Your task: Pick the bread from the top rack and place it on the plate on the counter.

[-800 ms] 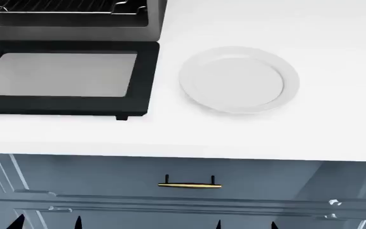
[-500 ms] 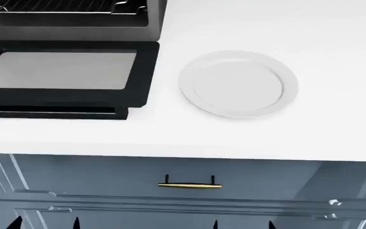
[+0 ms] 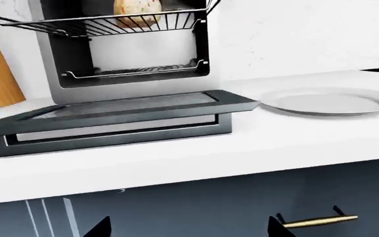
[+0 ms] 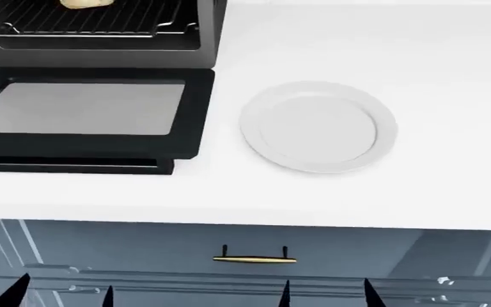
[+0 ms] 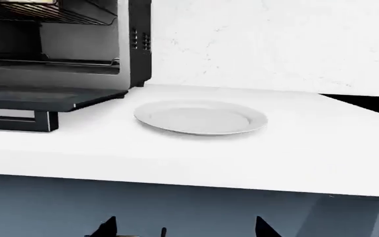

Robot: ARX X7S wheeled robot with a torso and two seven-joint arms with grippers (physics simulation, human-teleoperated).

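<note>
The bread lay on the top rack of the open toaster oven, untouched; the plate sat bare on the counter beside the oven door. We judged the reach not yet begun: an arm must rise to the rack. Both grippers showed only dark fingertips, spread apart and empty. We read no writing.

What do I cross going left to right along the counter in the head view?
Open oven door → plate → bare counter out to the right edge.
</note>
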